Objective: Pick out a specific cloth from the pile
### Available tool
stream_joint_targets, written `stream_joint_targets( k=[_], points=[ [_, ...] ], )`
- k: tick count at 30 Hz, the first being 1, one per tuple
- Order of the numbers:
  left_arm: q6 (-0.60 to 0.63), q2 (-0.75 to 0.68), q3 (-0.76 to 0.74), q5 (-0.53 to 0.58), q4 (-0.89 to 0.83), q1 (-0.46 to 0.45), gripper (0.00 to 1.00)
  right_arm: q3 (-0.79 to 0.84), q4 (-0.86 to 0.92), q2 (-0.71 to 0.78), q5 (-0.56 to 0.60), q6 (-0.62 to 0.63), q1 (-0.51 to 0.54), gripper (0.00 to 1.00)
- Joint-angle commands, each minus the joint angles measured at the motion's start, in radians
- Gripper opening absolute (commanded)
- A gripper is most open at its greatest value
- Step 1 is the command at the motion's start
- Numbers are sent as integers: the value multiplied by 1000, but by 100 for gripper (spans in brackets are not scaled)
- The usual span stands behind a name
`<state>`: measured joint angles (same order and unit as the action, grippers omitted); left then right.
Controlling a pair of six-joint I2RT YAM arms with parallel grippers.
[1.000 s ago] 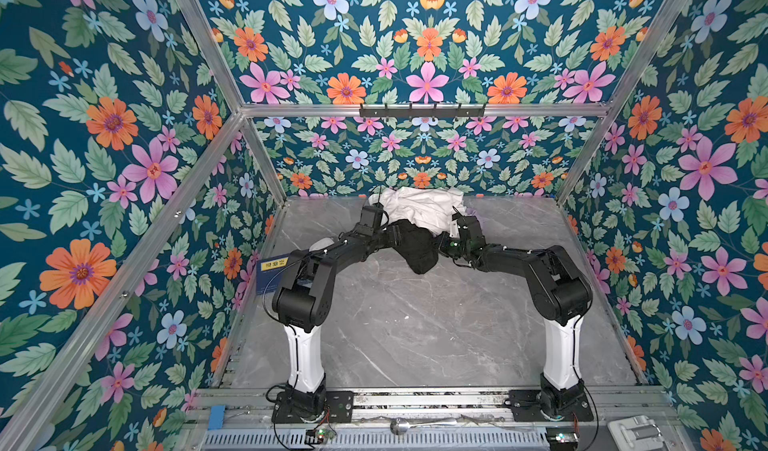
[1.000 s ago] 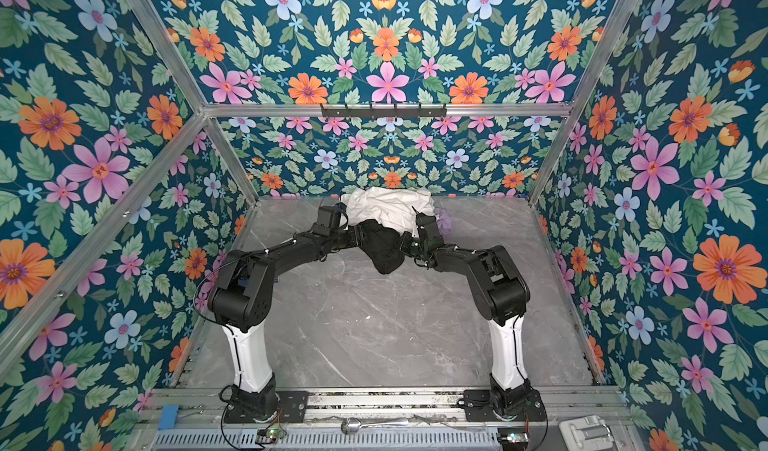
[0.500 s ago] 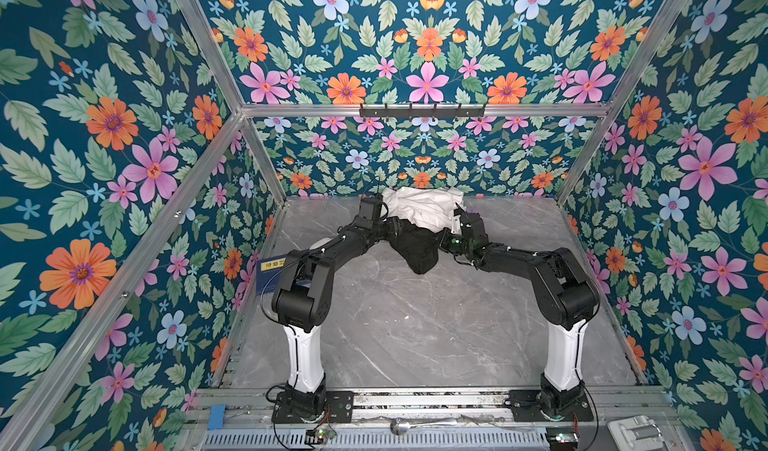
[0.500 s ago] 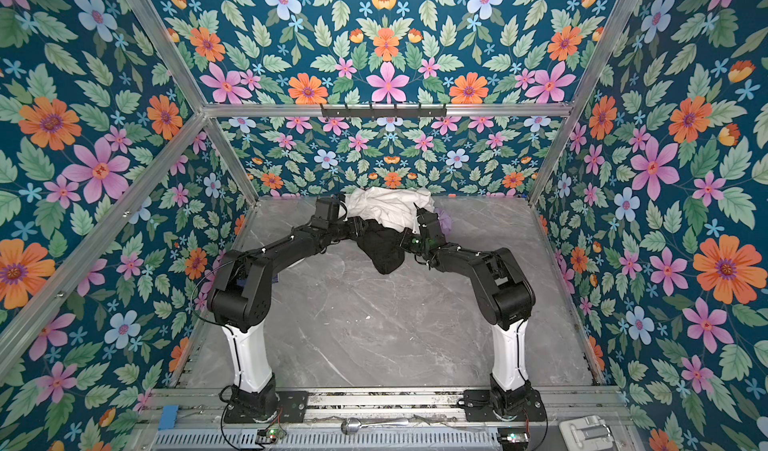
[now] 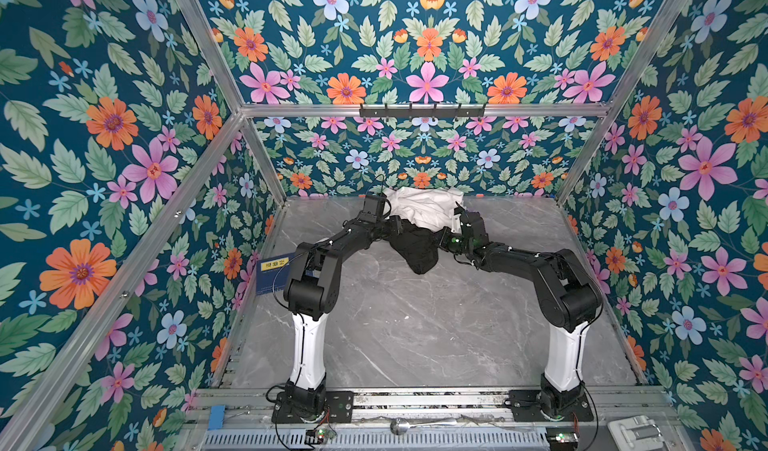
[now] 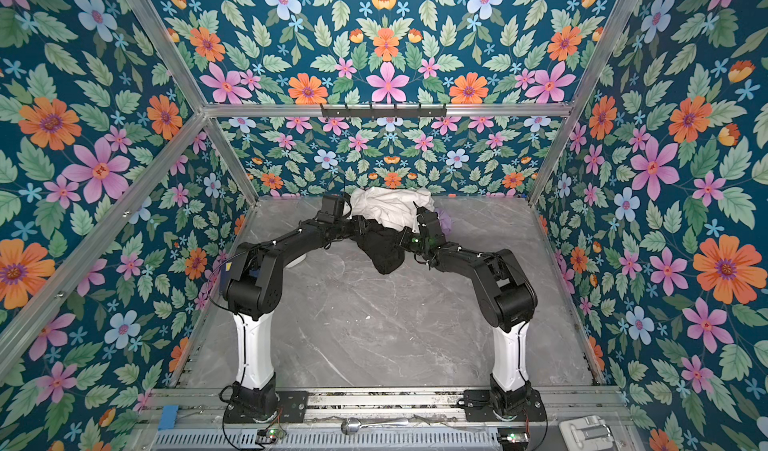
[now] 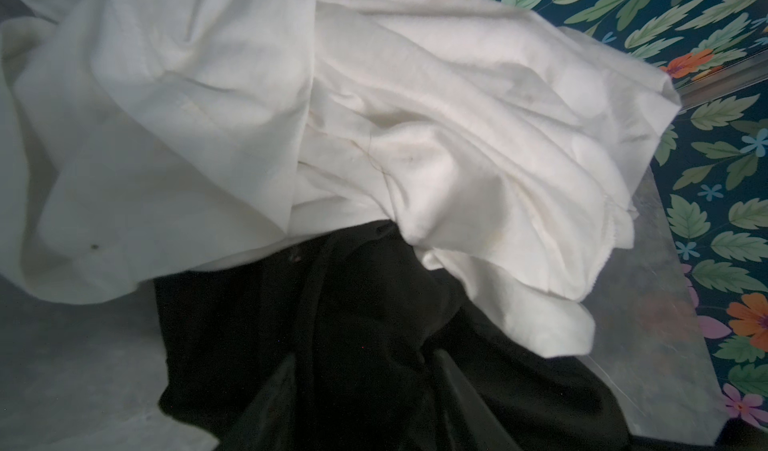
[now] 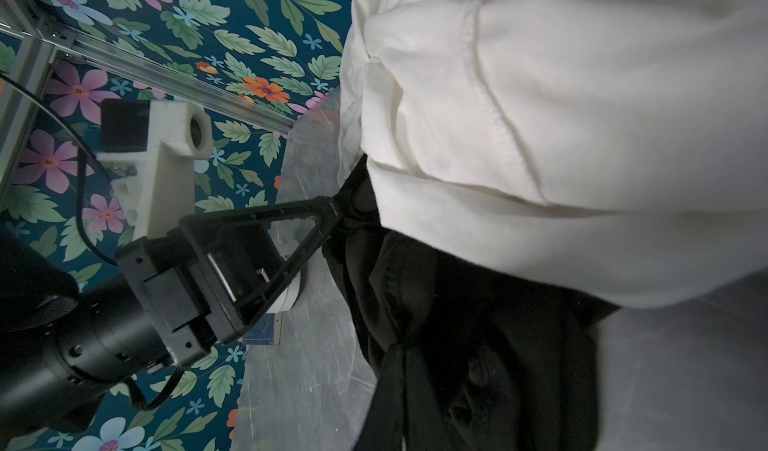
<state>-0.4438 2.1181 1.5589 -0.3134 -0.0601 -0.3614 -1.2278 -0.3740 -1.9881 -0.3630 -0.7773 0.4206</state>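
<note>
**Cloth slung between both pincers, far edge under the pile**

Cloth (image 5: 415, 249) lies with its long axis running left to right, spanning from the left pincer (image 5: 395, 226) to the right pincer (image 5: 445, 237). Its belly sags toward the near side of the desk (image 5: 415, 336). Its far edge is tucked beneath the white cloth (image 5: 419, 210), which tops the pile (image 6: 390, 208) at the back wall.

The right pincer is closed. In the right wrist view black fabric gathers toward it, so I judge it clamped on the cloth's right end.

The left pincer meets the cloth's left end. Its fingers (image 8: 291, 211) reach the black bunch at their tips, and in the left wrist view fabric sits between them. I cannot tell whether they have bitten yet.

Both arms are about equally near, one at each end. As I read it, the way out is toward me and away from the wall. The white cloth resting on the far edge is what I'd watch, as it may drag along.
</note>
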Motion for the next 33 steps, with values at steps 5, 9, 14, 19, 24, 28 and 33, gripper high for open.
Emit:
stream_joint_targets(
  k=[5,9,14,19,24,28,33],
  points=[
    [1,15,23,-27,-14,15,45,-6,5,10,7,16,1,0],
    [1,16,21,-30,-17,18,38,-2,6,15,10,21,2,0],
    [-3,23,21,-38,-21,19,26,-2,8,18,10,22,2,0],
    [-4,20,20,-40,-25,22,14,-1,13,22,12,23,2,0],
    [-9,16,27,-42,-35,26,1,-1,12,25,13,22,3,0],
    [-11,6,28,-44,-36,28,0,-1,14,30,13,23,3,0],
    [-14,-7,31,-46,-40,30,0,-3,14,32,15,23,3,0]
  ],
)
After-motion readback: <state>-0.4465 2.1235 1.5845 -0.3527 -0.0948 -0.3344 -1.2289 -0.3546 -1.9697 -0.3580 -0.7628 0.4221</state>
